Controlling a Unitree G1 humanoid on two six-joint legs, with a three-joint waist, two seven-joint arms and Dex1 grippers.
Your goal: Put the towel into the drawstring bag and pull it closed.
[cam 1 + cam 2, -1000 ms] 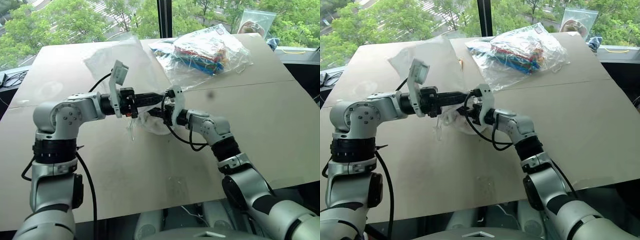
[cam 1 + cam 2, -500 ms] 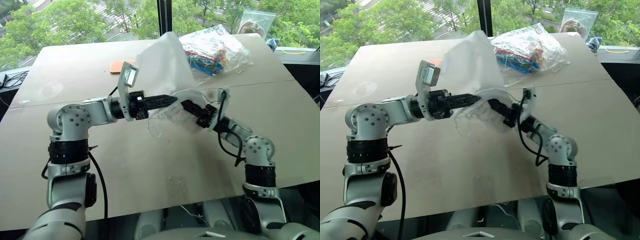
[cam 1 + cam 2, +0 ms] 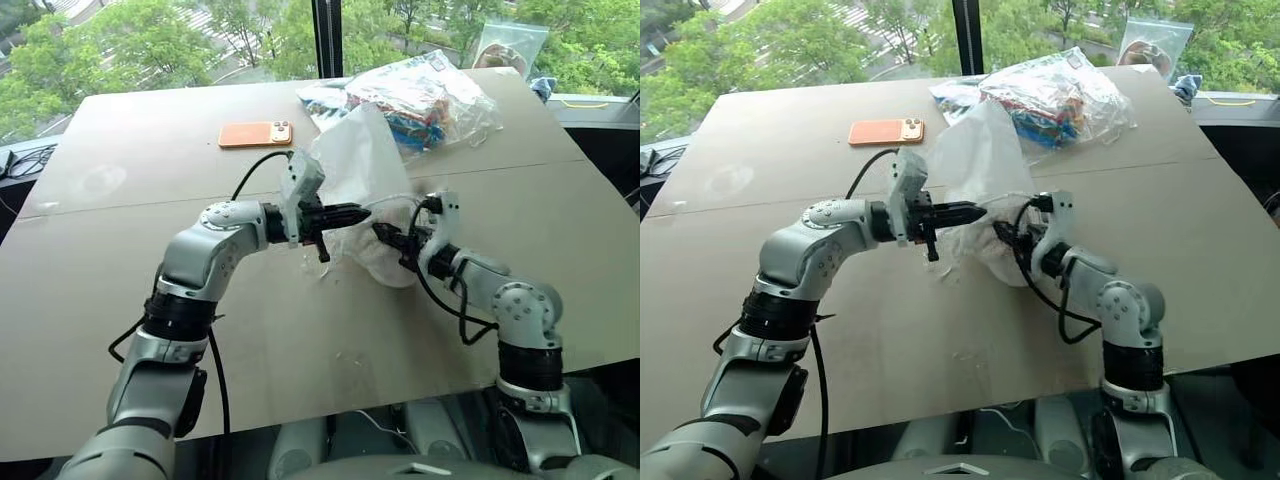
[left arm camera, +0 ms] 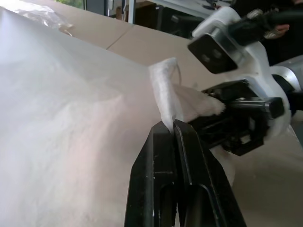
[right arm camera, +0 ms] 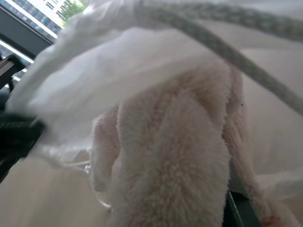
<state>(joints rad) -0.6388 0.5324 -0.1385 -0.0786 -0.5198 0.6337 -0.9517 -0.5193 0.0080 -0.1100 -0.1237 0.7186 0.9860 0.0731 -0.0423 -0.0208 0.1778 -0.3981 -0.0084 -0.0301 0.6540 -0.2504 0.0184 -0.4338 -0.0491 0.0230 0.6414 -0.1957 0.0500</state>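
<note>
Both arms had swung rightward, carrying the drawstring bag (image 3: pixel 355 170) off the orange phone (image 3: pixel 256 133). Left gripper (image 4: pixel 173 124) was clenched on the bag's hem at frame centre. Right gripper (image 3: pixel 385 236), nearly closed, held the towel (image 5: pixel 180 156) at the bag's mouth, so insertion looked underway.

Bare table (image 3: pixel 300 340) lies open nearside of the drawstring bag (image 3: pixel 355 165); beyond it, a plastic bag (image 3: pixel 420 95) and phone (image 3: pixel 255 133) obstruct.

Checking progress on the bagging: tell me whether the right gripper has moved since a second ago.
Yes. The right gripper has shifted to the robot's right along the table, away from the table's middle.
</note>
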